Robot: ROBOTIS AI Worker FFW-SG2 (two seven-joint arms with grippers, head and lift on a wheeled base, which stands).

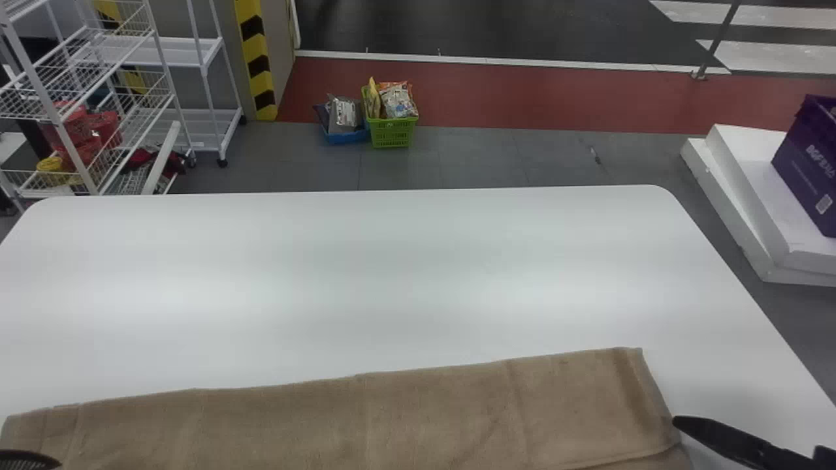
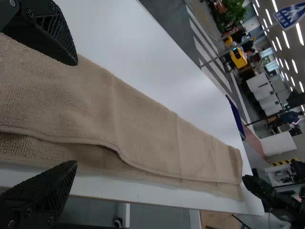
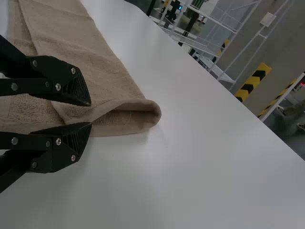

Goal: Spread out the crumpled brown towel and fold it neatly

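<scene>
One brown towel [image 1: 418, 418] on one white counter [image 1: 339, 261]. The towel lies as a single long band along the near side, folded lengthwise; two layers are visible, the hem of the lower one extending past the upper at the near side. At its right end the cloth curls over in one rounded fold. A few shallow creases cross the band.

Two hands, one at each end. The left hand [image 1: 27, 459], at the towel's left end, has its two fingers set wide apart. The right hand [image 1: 738, 444], at the right end, has its two fingers parted by a narrower gap, with the towel's end at the fingertips; whether they touch the cloth cannot be told.

Beyond the counter: on the floor, one green basket [image 1: 392, 134] beside one blue basket [image 1: 346, 138]; at left, two white racks [image 1: 209, 46]; at right, one purple box [image 1: 800, 176] on two stacked white slabs [image 1: 738, 215].
</scene>
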